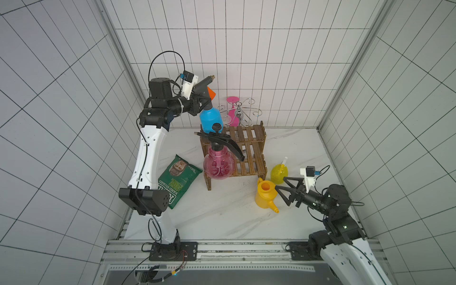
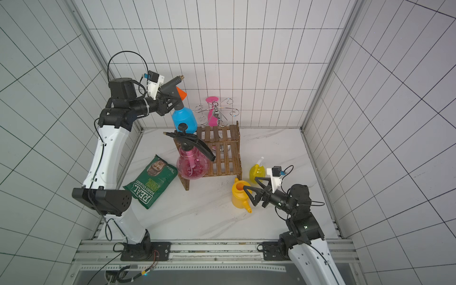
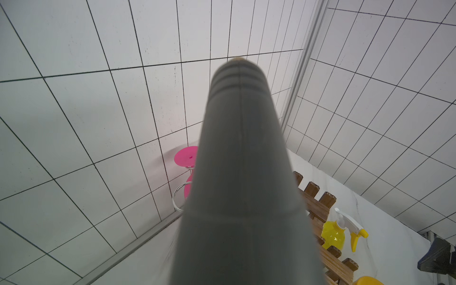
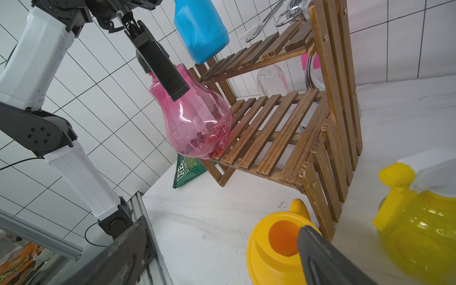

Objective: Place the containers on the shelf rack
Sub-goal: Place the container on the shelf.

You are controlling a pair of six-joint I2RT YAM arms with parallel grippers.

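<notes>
The left gripper is clenched on the blue sprayer at its grey head, holding it base-down over the left back corner of the rack, upper tier; contact with the slats I cannot tell. The base seems to overhang the tier's end, so letting go here could tip it off, or onto the pink sprayer below. Its long axis is near upright, nozzle toward the back wall. The right gripper gapes empty beside the can
</notes>
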